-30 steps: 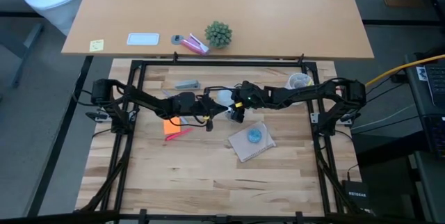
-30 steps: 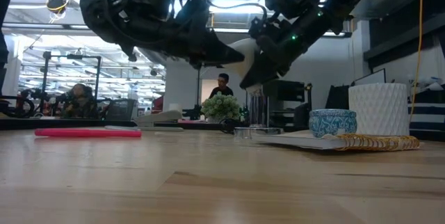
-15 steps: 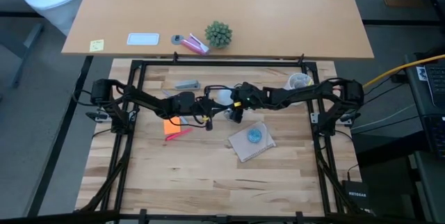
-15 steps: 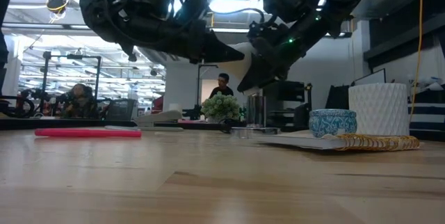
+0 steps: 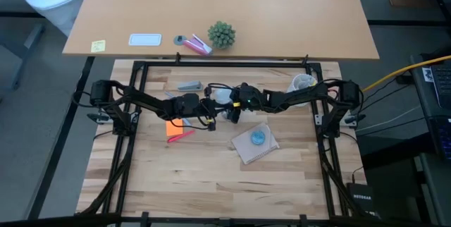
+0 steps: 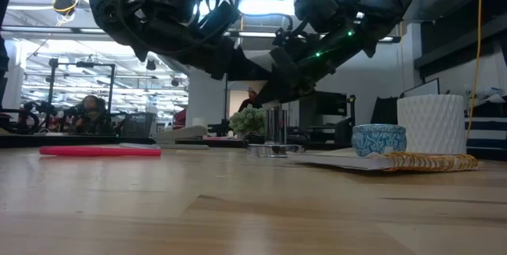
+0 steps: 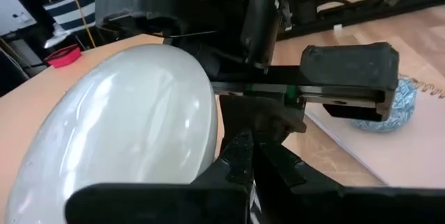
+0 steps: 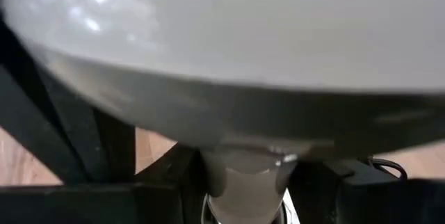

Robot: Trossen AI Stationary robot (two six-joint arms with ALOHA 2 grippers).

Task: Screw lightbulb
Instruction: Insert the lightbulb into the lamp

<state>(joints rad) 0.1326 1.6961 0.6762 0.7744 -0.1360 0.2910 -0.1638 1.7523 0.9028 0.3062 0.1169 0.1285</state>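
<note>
White frosted lightbulb (image 7: 132, 133) sits mid-table (image 5: 211, 170) between both grippers, the right gripper (image 5: 231, 109) clasping it. The left gripper (image 5: 210, 107), closed and empty, is beside it. Readable writing shows: "NETGEAR" on the black box.

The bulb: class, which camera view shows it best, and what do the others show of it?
The left wrist view: the bulb shows as a glossy white globe. The right wrist view shows only its underside and neck, the high view a white speck between the arms; in the low view the arms hide it.

bright overhead light, blurred close-ups
</note>
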